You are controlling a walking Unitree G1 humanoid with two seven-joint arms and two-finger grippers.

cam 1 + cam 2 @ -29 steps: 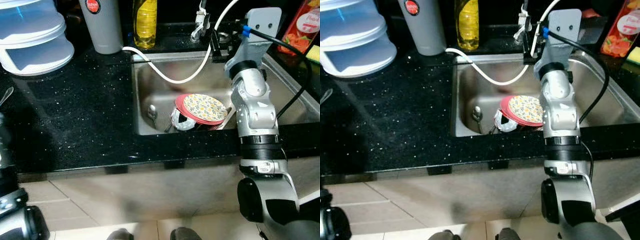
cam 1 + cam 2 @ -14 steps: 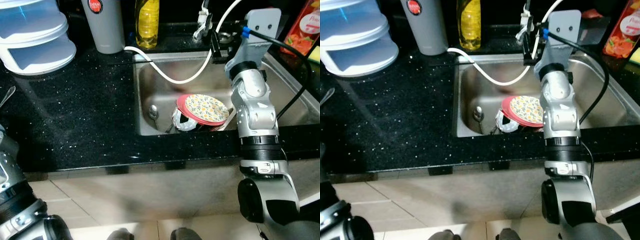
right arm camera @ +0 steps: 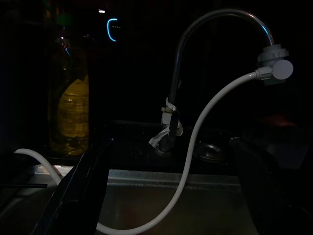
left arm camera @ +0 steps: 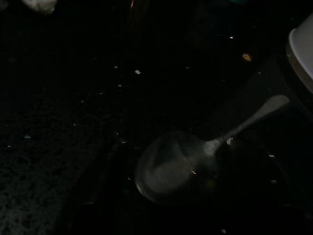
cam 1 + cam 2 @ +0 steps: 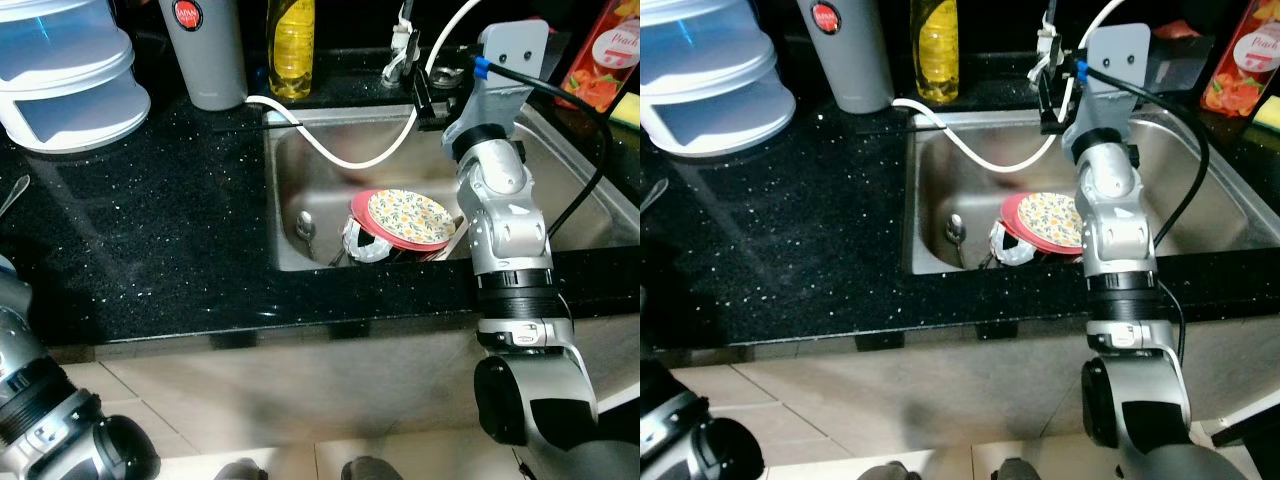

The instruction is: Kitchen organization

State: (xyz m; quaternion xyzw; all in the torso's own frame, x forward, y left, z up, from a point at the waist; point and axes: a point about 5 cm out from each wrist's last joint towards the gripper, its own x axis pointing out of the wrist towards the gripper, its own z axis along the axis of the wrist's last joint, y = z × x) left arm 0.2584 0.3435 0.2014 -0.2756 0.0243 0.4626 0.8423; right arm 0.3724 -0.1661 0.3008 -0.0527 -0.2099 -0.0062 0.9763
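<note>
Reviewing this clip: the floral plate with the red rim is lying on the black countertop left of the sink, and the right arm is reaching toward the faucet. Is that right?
Not quite. The floral plate is inside the steel sink, propped on other dishes, not on the black countertop; the left eye view shows it. The right gripper does reach toward the faucet.

Black speckled stone countertop [image 5: 150,230] surrounding a recessed stainless steel sink basin [image 5: 330,170]; curved chrome faucet [image 3: 195,29] behind. Pale beige tiled floor [image 5: 280,400] below. Dim, dark backdrop beyond the counter.
</note>
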